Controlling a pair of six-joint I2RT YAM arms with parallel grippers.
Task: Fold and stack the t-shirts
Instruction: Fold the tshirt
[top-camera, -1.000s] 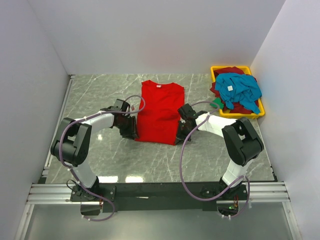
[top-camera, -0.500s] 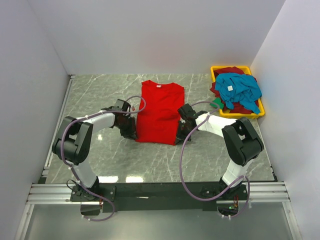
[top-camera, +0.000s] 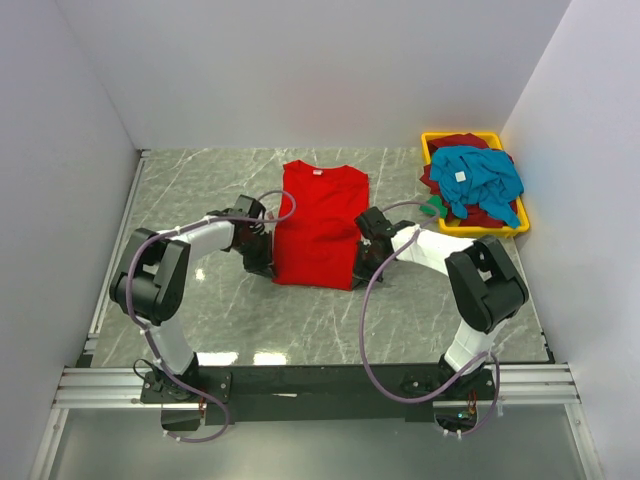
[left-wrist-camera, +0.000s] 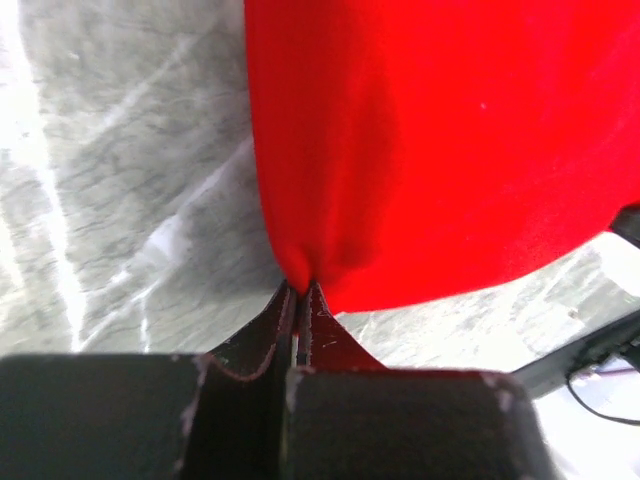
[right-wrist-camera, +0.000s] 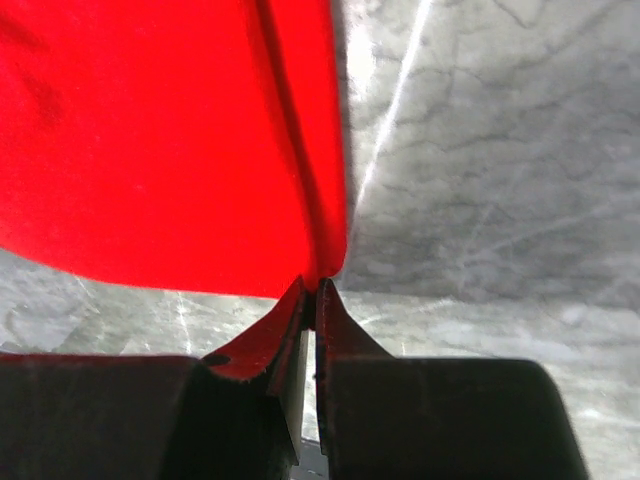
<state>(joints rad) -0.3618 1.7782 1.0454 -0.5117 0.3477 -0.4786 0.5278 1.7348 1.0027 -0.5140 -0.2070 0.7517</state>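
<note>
**Top view.** The red t-shirt (top-camera: 320, 225) lies flat at the middle of the desk (top-camera: 190, 190), collar toward 12 o'clock and hem toward 6 o'clock. My left claw (top-camera: 264, 264) sits at the shirt's 7 o'clock corner and my right claw (top-camera: 358, 268) at its 5 o'clock corner, each touching the hem. At the desk's 2 o'clock corner stands the yellow bin (top-camera: 432, 138). It holds a heap with the teal-blue t-shirt (top-camera: 485, 185) on top, a white tag (top-camera: 460, 177) showing on it. The maroon t-shirt (top-camera: 462, 142) lies under it, and the green t-shirt (top-camera: 432, 208) spills over the bin's 7 o'clock edge.

**Left wrist view.** My left claw (left-wrist-camera: 300, 292) is closed, its two fingers (left-wrist-camera: 262, 335) pressed together with a pinch of the red t-shirt (left-wrist-camera: 430, 150) between the tips. The cloth gathers into a point at the grip and spreads out toward 12 and 2 o'clock. Bare grey desk (left-wrist-camera: 130, 180) shows toward 10 o'clock.

**Right wrist view.** My right claw (right-wrist-camera: 310, 292) is likewise closed on the red t-shirt (right-wrist-camera: 150, 140), the tips nipping the corner where a folded edge runs up toward 12 o'clock. The cloth fills the 10 o'clock side and the desk (right-wrist-camera: 480, 150) the 2 o'clock side.
</note>
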